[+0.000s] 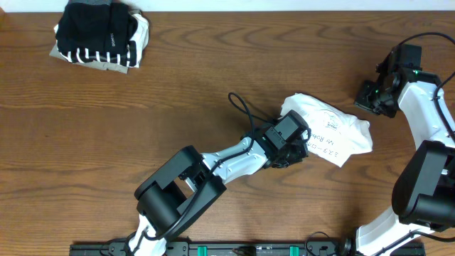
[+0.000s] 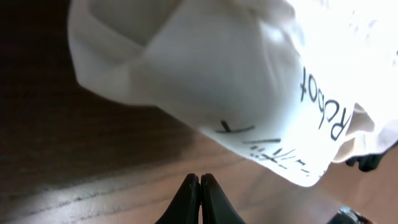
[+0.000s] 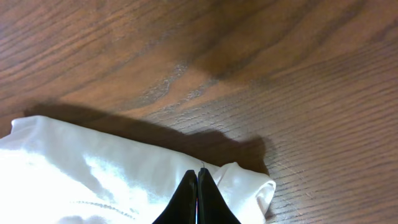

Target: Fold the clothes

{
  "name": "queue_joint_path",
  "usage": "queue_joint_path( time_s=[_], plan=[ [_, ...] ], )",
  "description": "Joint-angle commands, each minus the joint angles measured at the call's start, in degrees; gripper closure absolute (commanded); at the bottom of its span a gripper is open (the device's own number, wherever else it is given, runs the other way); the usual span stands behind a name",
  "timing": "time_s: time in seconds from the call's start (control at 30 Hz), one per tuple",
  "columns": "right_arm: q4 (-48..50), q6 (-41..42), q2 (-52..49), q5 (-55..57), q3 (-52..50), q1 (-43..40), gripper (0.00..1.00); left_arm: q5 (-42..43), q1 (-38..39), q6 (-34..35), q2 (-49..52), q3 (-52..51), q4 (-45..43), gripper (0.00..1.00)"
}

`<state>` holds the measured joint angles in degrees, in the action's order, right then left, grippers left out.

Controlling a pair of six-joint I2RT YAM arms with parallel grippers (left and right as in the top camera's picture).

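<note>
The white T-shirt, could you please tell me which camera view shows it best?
The overhead view: it shows almost the whole crumpled white T-shirt lying on the table, outline and lettering included. The left wrist view shows only a close, glaring patch with handwritten lettering; the right wrist view shows just one plain edge.

Left arm [image 1: 213, 167] stretched low and diagonally from its base toward mid-field, wrist bent at its end; left gripper [image 1: 298, 148] had its fingers [image 2: 189, 196] pressed together, no gap between the tips; right arm [image 1: 425, 117] rose from its base and hooked inward at the far side; right gripper [image 1: 371, 96] likewise held its fingers [image 3: 188, 196] tip to tip, nothing seen between them.
</note>
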<state>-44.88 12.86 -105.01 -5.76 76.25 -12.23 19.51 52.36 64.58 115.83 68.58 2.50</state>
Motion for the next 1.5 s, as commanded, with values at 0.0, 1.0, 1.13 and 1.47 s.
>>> queue_joint_path(
  time_s=[0.0, 1.0, 1.13, 1.47],
  plan=[
    [0.3, 1.5, -0.1, 0.4, -0.3, 1.1, 0.98, -4.0, 0.2, 0.4, 0.0, -0.1, -0.1, 0.94],
    [-6.6, 5.6, -0.1, 0.4, -0.4, 1.8, 0.99, -7.6, -1.9, -0.7, 4.4, -0.1, -5.0, 0.94],
    [-9.2, 8.0, -0.1, 0.6, -0.7, 1.8, 0.99, -7.6, -4.9, -2.3, 4.6, -0.1, -5.4, 0.94],
    [-9.2, 9.4, -0.1, -3.2, -7.5, 3.8, 0.99, -7.4, -13.2, -8.1, 4.9, -0.1, -6.8, 0.94]
  ],
)
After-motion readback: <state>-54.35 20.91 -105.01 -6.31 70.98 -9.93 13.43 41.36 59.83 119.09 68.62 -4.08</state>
